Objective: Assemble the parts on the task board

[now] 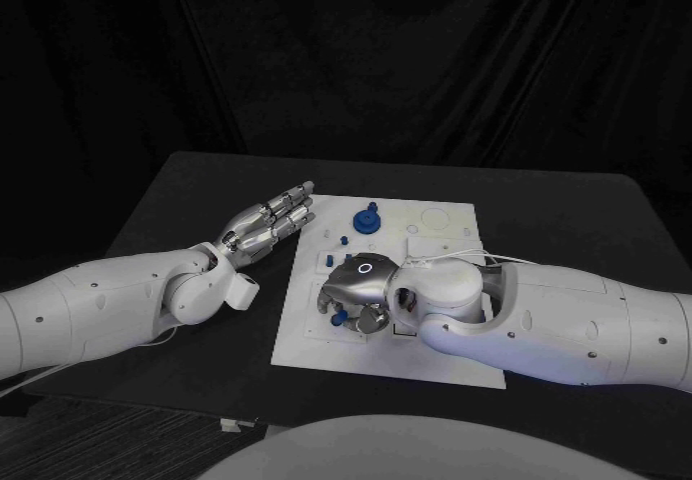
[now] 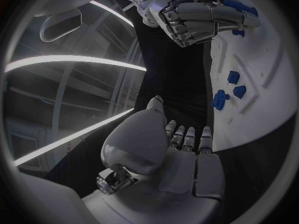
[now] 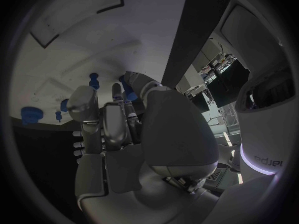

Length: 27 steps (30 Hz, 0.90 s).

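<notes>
The white task board (image 1: 433, 358) lies in the middle of the black table. A wide, round blue part (image 1: 368, 217) lies near its far edge, with small blue parts (image 1: 348, 240) close by. My right hand (image 1: 361, 288) hangs over the board's left half with its fingers curled down, and it pinches a blue part (image 2: 240, 8) at the fingertips. More blue parts (image 2: 233, 77) stand in the board beside it. My left hand (image 1: 268, 224) hovers over the table just left of the board, fingers (image 2: 189, 137) stretched out flat and apart, holding nothing.
Bare black table (image 1: 188, 200) surrounds the board on all sides. A thin white cable (image 1: 459, 255) runs over the board by my right wrist. Recesses and outlines mark the board's far right part (image 1: 437, 220).
</notes>
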### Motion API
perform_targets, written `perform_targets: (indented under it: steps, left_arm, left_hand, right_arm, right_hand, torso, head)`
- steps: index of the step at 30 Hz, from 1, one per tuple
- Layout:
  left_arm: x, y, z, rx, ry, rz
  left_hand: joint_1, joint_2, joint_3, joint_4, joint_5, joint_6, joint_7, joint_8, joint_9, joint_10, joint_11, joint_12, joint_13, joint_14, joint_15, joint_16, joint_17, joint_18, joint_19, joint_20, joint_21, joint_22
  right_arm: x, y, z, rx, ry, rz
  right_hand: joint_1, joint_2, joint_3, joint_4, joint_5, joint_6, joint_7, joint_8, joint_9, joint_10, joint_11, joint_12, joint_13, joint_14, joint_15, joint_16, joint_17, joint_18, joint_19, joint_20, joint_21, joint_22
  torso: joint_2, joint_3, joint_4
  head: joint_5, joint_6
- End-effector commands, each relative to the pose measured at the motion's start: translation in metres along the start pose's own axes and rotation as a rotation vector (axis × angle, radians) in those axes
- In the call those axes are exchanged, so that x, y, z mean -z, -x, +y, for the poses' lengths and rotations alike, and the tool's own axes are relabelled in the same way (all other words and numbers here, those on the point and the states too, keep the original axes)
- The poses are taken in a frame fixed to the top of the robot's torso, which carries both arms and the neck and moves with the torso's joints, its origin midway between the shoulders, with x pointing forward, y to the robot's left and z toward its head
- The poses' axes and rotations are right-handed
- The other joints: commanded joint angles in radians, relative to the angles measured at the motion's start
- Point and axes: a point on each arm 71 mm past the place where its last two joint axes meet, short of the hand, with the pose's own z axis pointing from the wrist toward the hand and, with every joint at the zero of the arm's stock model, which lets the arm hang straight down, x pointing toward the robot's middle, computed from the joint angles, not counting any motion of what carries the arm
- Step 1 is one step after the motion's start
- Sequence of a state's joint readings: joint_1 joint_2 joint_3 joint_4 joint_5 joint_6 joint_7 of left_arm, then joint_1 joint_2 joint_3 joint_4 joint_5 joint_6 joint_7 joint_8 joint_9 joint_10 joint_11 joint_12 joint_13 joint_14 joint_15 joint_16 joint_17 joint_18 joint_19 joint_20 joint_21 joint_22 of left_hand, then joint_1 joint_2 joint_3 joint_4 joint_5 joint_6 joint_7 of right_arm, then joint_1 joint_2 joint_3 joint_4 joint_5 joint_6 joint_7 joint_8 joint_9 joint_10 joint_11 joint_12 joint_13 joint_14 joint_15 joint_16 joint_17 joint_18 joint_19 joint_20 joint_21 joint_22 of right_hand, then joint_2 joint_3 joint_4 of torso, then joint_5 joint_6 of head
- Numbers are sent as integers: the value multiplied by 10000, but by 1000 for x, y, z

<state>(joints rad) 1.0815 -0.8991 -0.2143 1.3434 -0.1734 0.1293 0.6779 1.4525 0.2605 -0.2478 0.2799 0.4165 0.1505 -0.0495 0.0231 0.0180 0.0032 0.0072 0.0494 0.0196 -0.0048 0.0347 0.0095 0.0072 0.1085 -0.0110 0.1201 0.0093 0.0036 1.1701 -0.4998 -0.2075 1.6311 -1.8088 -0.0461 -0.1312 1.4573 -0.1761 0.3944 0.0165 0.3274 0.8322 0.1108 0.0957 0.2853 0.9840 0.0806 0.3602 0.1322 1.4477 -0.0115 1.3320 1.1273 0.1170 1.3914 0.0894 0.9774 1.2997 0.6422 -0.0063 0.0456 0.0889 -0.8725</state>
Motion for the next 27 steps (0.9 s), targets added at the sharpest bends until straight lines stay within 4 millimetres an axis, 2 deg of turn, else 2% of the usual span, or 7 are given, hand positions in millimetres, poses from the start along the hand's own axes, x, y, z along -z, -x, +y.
perform_targets:
  steps: [1,13,18,21,23,25,27]
  left_arm:
    - [-1,-2,-2,140,-333,153]
    - [0,-3,0,184,-252,189]
    - [0,-3,1,198,-221,197]
    - [0,-3,1,207,-210,203]
    - [0,-3,1,211,-204,206]
    - [0,-3,2,214,-198,207]
    - [0,-3,2,215,-190,205]
  left_hand:
    - [137,-12,134,43,228,62,70,17,59,-26,29,33,-91,48,199,-95,-72,318,110,47,-93,-36]
    - [222,4,168,23,309,203,245,47,78,-28,-16,33,-90,48,221,-95,-72,339,110,88,-93,-36]
    - [255,16,185,13,352,239,286,55,83,-27,-25,41,-89,48,241,-95,-72,340,110,106,-93,-36]
    - [263,19,189,10,361,254,292,58,85,-27,-22,49,-87,48,246,-95,-72,340,110,110,-93,-36]
    - [263,19,189,10,361,254,292,58,85,-27,-22,49,-87,48,246,-95,-72,340,110,110,-93,-36]
    - [276,20,194,5,374,274,306,63,87,-26,-21,51,-87,48,251,-95,-72,340,110,116,-93,-36]
    - [276,20,194,5,374,274,306,63,87,-26,-21,51,-87,48,251,-95,-72,340,110,116,-93,-36]
  right_arm:
    - [-1,-1,0,62,-149,15]
    - [-1,1,0,14,-139,-293]
    - [1,3,-2,-48,-158,-666]
    - [3,4,-2,-75,-156,-796]
    - [4,4,-3,-88,-157,-833]
    - [6,4,-3,-103,-172,-855]
    - [10,3,-5,-121,-217,-883]
  right_hand:
    - [-344,120,9,20,-157,-110,-75,-203,-133,-163,-4,160,220,-71,0,-123,-132,5,-71,9,-246,1128]
    - [-442,141,-118,76,-281,-167,-149,-199,-202,-746,94,272,394,-207,1,-250,-327,51,-208,11,-559,1057]
    - [-713,213,-338,276,-525,-186,-130,-177,-261,-1238,165,503,583,-251,121,-242,-335,51,-256,94,-687,1036]
    - [-698,216,-358,268,-602,-194,-154,-177,-271,-1289,175,549,611,-253,119,-235,-331,56,-259,105,-702,1034]
    - [-696,160,-542,269,-1136,-258,-186,-191,-310,-1549,192,678,699,-311,95,-282,-417,87,-302,112,-828,1007]
    - [-706,139,-661,296,-1321,-308,-205,-205,-332,-1663,190,760,750,-340,82,-306,-459,96,-319,104,-876,997]
    - [-677,133,-1001,399,-1707,-525,-312,-255,-400,-2116,211,872,835,-430,81,-381,-579,126,-399,90,-1080,952]
  torso:
    - [1,-1,1]
    - [1,-1,1]
    - [2,-1,2]
    - [1,-1,3]
    - [1,0,3]
    - [-1,0,2]
    - [-8,-1,-2]
  head:
    - [-2,-1]
    - [12,-1]
    - [8,-1]
    - [10,-1]
    - [12,-1]
    - [14,-1]
    - [21,-1]
